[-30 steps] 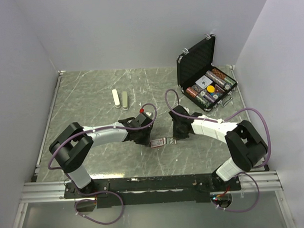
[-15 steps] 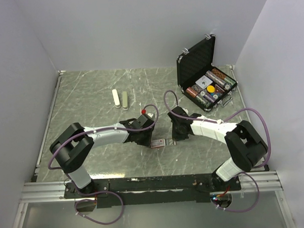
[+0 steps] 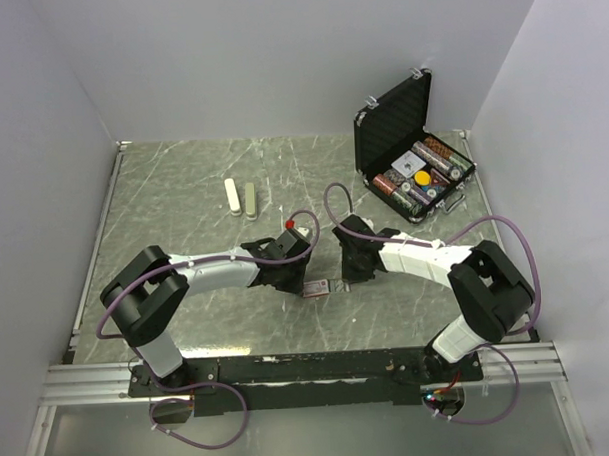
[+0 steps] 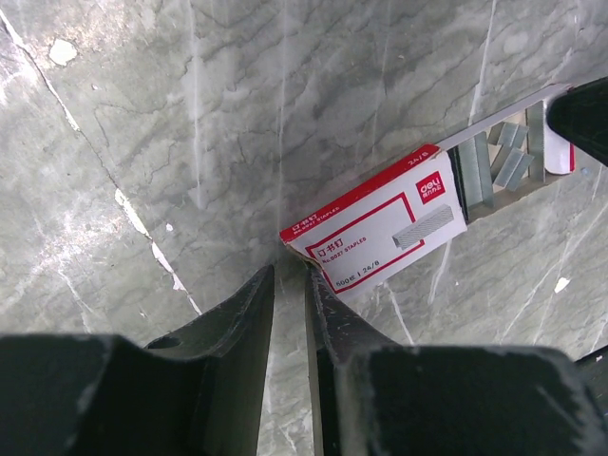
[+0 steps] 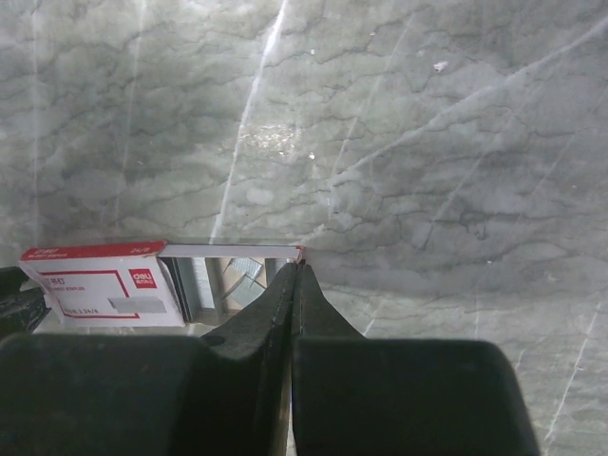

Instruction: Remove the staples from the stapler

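A red-and-white staple box lies on the marble table between my grippers, also in the top view. Its inner tray is slid part way out. Short grey staples lie loose in the tray beside longer strips, also in the right wrist view. My left gripper is open by a narrow gap, with nothing between the fingers; its right finger touches the box's near corner. My right gripper is shut on the tray's end wall. Two pale oblong bars, maybe the stapler, lie far back left.
An open black case holding poker chips stands at the back right. White walls close off the table on the left, back and right. The arm bases and a metal rail run along the near edge.
My left gripper has shifted slightly right, closer to the box. My right wrist has shifted slightly left. The box has barely moved.
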Available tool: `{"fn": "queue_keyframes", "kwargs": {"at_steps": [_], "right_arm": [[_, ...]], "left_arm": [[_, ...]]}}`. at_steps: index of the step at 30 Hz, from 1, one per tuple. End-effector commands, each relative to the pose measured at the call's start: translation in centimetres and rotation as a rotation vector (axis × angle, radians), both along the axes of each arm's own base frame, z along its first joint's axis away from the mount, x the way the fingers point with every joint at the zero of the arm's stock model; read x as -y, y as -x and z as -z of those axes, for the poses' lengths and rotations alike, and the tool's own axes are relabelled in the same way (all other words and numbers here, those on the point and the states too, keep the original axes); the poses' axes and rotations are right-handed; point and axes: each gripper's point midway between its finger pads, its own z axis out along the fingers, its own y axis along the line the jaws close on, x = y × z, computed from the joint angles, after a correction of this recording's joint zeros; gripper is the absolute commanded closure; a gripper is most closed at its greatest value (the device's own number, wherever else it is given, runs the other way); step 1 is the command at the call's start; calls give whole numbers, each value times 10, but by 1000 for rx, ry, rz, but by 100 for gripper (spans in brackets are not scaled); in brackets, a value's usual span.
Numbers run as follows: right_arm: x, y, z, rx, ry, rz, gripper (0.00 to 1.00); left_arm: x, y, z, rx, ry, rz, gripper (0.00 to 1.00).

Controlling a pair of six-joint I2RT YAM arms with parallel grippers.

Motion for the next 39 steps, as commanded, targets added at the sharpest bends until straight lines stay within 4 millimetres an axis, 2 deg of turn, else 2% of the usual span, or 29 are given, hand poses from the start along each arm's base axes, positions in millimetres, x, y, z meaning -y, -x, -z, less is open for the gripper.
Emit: {"fn": "queue_keyframes", "kwargs": {"at_steps": [1, 10, 28, 32, 36, 37, 39], "right_arm": [[-17, -7, -2, 18, -36, -44, 100], [-36, -15, -9, 36, -69, -93, 100], [-88, 4, -7, -24, -184, -202, 100], [-92, 8, -6, -34, -184, -219, 100], [-83, 3, -9, -11, -138, -198, 100], [-82, 4, -11, -4, -132, -198, 97], [-79, 0, -18, 24, -126, -190, 85]], "left_arm": [[-14, 17, 23, -51, -82, 32, 74], [-10, 19, 22, -39, -89, 57, 75], [-7, 19, 19, -29, -84, 62, 76], [-6, 17, 17, -23, -79, 61, 76], [-7, 19, 19, -28, -83, 62, 76], [-7, 19, 19, -29, -82, 61, 76], [-7, 19, 20, -29, -82, 61, 76]]}}
